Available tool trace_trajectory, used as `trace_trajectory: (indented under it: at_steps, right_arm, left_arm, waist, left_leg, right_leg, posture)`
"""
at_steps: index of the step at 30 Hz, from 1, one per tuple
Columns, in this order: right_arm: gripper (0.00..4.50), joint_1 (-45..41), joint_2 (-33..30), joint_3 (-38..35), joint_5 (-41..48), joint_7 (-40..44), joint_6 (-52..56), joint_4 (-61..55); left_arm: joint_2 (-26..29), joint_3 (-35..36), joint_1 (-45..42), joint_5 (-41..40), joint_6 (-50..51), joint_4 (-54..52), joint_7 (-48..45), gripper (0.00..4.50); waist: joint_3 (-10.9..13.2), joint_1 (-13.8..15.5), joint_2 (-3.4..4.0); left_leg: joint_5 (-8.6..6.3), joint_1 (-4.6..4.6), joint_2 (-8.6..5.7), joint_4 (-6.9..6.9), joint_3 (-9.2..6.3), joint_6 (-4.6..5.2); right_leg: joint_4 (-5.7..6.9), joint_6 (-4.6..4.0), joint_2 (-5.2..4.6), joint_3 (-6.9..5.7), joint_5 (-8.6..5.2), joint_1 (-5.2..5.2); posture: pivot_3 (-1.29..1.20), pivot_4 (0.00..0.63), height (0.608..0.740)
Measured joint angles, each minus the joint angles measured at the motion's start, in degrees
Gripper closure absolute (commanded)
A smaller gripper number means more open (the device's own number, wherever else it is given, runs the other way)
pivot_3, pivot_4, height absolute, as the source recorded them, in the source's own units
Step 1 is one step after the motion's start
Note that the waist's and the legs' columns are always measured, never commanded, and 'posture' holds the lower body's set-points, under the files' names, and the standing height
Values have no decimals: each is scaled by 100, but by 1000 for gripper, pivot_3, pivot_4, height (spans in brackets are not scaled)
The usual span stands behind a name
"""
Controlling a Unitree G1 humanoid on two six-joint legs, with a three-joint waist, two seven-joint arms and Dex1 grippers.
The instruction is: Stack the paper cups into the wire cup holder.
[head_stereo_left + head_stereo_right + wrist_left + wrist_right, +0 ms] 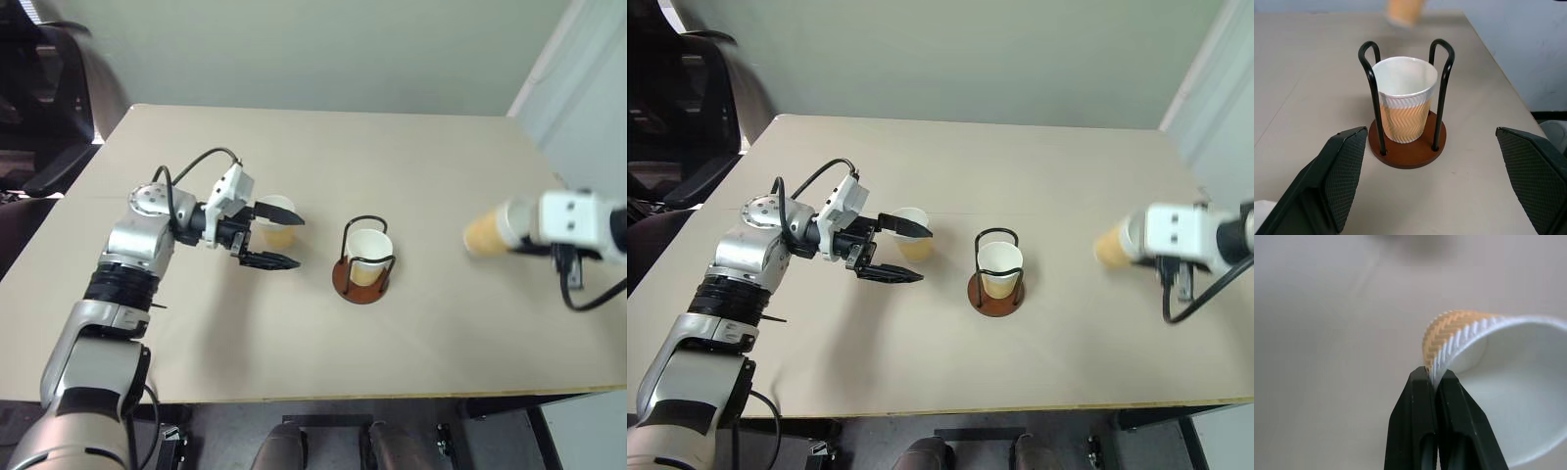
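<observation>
Right tool point(1436, 377) pinches a paper cup point(483, 233) lying sideways, bottom toward the holder.

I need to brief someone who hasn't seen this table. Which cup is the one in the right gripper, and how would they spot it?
On the tan table, pass the wire holder at the middle to the robot's right side. The cup there hangs tipped above the table, its rim pinched by the right gripper; the other two cups stand upright.

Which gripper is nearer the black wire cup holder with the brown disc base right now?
Left. The left gripper hangs open just beside the wire cup holder, by another paper cup. The right gripper, shut on a tan paper cup's wall, is farther off.
</observation>
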Motion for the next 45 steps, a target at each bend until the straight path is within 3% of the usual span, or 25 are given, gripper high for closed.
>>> trace_trajectory:
  at_steps: [8,16,31,45]
  right_arm:
    - [4473,-1373,676,456,710,1,1389,-612]
    - [4473,-1477,925,831,965,-11,1905,-983]
    - [4473,-1489,1517,1377,909,-155,1830,-830]
    - [4473,-1422,1650,1526,914,-195,1881,-964]
  left_arm:
    - [-28,-123,-93,18,-87,123,-2,0]
    - [-91,-151,-135,33,-103,222,-2,0]
    - [-100,-141,-134,63,-102,217,-4,0]
    - [-81,-90,-124,84,-101,203,-5,0]
  waist:
    - [2,24,3]
    - [3,28,4]
    - [3,7,4]
    - [3,10,4]
  left_leg:
    - [17,-15,-4,-6,-2,-31]
    - [20,-19,-4,-6,-1,-34]
    - [20,-20,-4,-6,-2,-35]
    - [20,-21,-4,-6,-1,-34]
  right_leg:
    - [-10,-3,-3,-2,-3,-15]
    - [-4,-4,-5,-1,-4,-23]
    - [-1,-4,-5,-1,-3,-27]
    - [-2,-5,-6,-1,-4,-27]
  posture:
    - [0,150,740]
    - [0,150,740]
    - [0,150,740]
    - [0,150,740]
